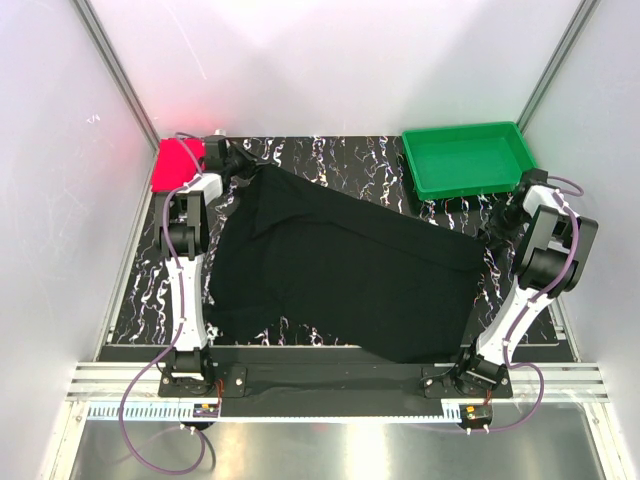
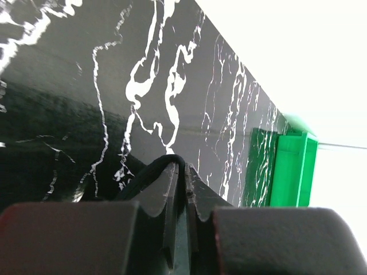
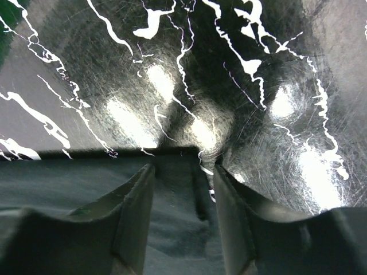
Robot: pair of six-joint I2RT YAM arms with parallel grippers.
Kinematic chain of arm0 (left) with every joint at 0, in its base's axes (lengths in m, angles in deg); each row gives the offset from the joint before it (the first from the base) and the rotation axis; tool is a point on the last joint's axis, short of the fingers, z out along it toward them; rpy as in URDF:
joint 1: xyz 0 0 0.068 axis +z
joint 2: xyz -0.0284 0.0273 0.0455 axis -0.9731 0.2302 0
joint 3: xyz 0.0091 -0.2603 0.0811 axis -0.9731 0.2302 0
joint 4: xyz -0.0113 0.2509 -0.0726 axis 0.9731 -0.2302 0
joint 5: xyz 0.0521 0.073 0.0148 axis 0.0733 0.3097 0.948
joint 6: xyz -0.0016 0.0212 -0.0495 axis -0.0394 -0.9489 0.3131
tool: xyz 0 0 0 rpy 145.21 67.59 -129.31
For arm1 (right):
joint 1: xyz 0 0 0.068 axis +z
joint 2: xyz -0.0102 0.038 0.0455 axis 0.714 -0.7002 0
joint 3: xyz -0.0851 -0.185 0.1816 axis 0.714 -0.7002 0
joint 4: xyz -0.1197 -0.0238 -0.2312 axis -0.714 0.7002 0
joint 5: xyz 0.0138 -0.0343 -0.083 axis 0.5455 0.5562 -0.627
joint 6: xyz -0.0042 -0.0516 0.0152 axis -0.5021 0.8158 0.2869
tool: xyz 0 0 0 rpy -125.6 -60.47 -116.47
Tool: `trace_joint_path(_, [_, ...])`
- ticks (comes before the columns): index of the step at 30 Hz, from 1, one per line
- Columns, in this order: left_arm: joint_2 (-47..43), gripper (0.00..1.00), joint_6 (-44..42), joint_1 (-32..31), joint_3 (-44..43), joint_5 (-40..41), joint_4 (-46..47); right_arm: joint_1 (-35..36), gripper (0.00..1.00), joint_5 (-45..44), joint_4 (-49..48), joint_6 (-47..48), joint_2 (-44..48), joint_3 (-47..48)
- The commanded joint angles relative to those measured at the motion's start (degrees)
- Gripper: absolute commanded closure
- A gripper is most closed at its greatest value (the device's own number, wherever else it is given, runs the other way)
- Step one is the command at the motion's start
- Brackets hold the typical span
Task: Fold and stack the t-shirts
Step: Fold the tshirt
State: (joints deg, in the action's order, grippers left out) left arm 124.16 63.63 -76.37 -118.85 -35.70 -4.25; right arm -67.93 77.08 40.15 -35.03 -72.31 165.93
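Note:
The black t-shirt [image 1: 340,270] lies spread across the marbled table, crumpled along its left side. My left gripper [image 1: 232,165] is at the shirt's far left corner, shut on a rolled black hem [image 2: 170,161] that loops over its fingertips. The right gripper [image 1: 492,238] is at the shirt's right corner. In the right wrist view its jaws stand apart, the black cloth's corner [image 3: 175,195] lying between the fingers [image 3: 229,200]. A pinkish-red t-shirt [image 1: 175,163] sits folded at the far left corner of the table.
A green plastic tray [image 1: 467,157] stands at the far right and shows as a green edge [image 2: 292,172] in the left wrist view. White walls with metal posts enclose the table. Bare marbled tabletop [image 1: 340,165] runs between the red t-shirt and the tray.

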Motion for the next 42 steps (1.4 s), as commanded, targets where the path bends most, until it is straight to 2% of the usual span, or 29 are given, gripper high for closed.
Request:
trace_joint_path(1, [0.3,0.90,1.6,1.2,-0.3,-0.3,5.2,-0.1,0.51,1.5,0.1,1.0,0.8,-0.8])
trace_joint_path(4, [0.9,0.92,2.3,1.4,-0.6,-0.1,5.9,-0.2,0.56,1.5,0.0,0.7,-0.2,0.1])
trace_joint_path(5, [1.2,0.93,2.6,1.5,-0.9,-0.1,5.9,-0.1,0.62,2.1,-0.1,0.4,-0.7,0.6])
trace_joint_path(10, [2.4,0.94,2.8,1.8,-2.9,0.1,5.9,-0.1,0.76,5.5,-0.3,-2.6,-4.4,4.7])
trace_joint_path(15, [3.4,0.95,2.8,2.3,-4.8,0.2,5.7,-0.1,0.84,5.6,-0.7,-6.3,-6.5,8.4])
trace_joint_path(18, [3.6,0.95,1.5,2.6,-6.7,0.9,3.5,-0.1,0.85,5.0,-0.6,-7.6,-6.9,10.0])
trace_joint_path(20, [3.1,0.90,1.0,2.9,-6.9,1.1,2.4,0.0,0.77,5.0,-0.3,-8.3,-7.1,10.6])
trace_joint_path(22, [2.2,0.81,0.4,2.9,-6.8,1.2,1.1,0.1,0.63,3.9,0.6,-9.3,-6.7,10.8])
trace_joint_path(25, [-1.2,0.70,-1.3,2.8,-4.4,0.6,-0.1,0.1,0.54,1.6,3.2,-10.1,-5.4,11.5])
trace_joint_path(26, [-3.8,0.65,-2.9,2.8,-3.5,0.6,-1.4,0.1,0.47,-0.2,5.3,-10.4,-5.2,11.9])
trace_joint_path(29, [-10.2,0.56,-8.1,2.8,-0.6,2.1,-6.5,0.1,0.37,-2.5,8.6,-10.8,-3.2,12.8])
trace_joint_path(34, [-22.9,0.53,-13.4,2.9,8.5,4.5,-12.3,0.1,0.27,-2.4,7.5,-12.3,3.5,8.0])
trace_joint_path(38, [-34.1,0.53,-14.9,2.5,22.6,5.2,-14.2,0.1,0.27,-1.3,3.4,-14.2,9.2,0.7])
trace_joint_path(42, [-44.6,0.55,-19.2,0.3,34.5,4.5,-16.8,0.3,0.31,0.7,-1.0,-17.4,15.2,-9.6])
